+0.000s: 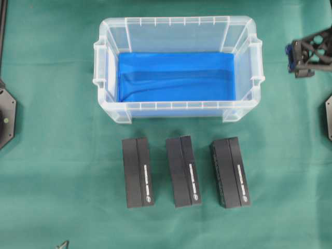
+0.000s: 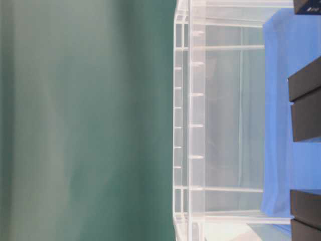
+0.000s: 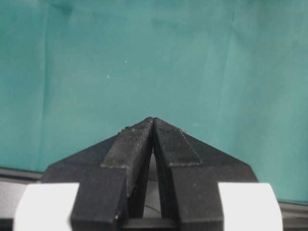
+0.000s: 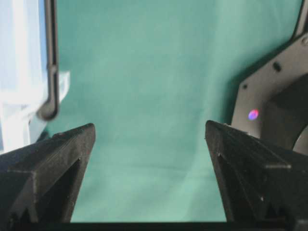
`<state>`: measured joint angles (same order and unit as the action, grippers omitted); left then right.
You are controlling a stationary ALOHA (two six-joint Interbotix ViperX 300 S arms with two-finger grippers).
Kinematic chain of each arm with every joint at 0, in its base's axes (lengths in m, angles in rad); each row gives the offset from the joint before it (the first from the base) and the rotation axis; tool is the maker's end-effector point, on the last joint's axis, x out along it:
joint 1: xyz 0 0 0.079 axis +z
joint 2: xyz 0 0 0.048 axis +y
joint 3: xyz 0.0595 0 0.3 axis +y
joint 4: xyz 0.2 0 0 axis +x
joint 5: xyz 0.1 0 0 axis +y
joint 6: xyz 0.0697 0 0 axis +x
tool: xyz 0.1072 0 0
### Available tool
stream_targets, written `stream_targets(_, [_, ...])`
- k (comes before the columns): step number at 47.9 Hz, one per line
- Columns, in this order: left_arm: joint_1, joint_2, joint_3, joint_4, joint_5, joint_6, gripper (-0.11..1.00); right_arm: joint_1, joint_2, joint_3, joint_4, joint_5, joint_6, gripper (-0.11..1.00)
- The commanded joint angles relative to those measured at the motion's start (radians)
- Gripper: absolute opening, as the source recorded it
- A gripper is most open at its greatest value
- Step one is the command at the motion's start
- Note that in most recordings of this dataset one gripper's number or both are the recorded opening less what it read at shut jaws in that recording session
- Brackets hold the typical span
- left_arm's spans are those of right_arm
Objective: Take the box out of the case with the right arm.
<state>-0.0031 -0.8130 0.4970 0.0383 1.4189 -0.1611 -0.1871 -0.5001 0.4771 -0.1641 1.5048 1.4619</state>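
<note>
One green cloth-covered table [image 1: 52, 155] is carrying everything. Sitting at twelve o'clock from the centre is the clear translucent plastic rectangular case [image 1: 176, 31] with its blue lining, no box showing inside from overhead. Three black rectangular boxes [image 1: 183, 171] are lying in a row at six o'clock of it — outside. At three o'clock the all-black right gripper [image 4: 150, 139] is hovering, jaws wide apart, gripping nothing. The white-banded left gripper [image 3: 153, 126] is pressing its jaws together over bare cloth.

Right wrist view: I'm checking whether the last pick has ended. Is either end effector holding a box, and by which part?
Nothing is held. The right end effector is open over bare cloth; the left end effector is shut on nothing.
</note>
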Motion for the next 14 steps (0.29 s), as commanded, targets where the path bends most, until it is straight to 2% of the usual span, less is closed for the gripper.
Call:
stream_targets(1, [0.003,0.003,-0.008,0.003,-0.005,0.002,0.02,-0.026,-0.011,-0.011,-0.003,-0.006,-0.021,0.89])
stream_targets(14, [0.003,0.003,-0.008,0.002,-0.005,0.000,0.02,-0.034,-0.011,-0.011,-0.002,-0.008,-0.034,0.89])
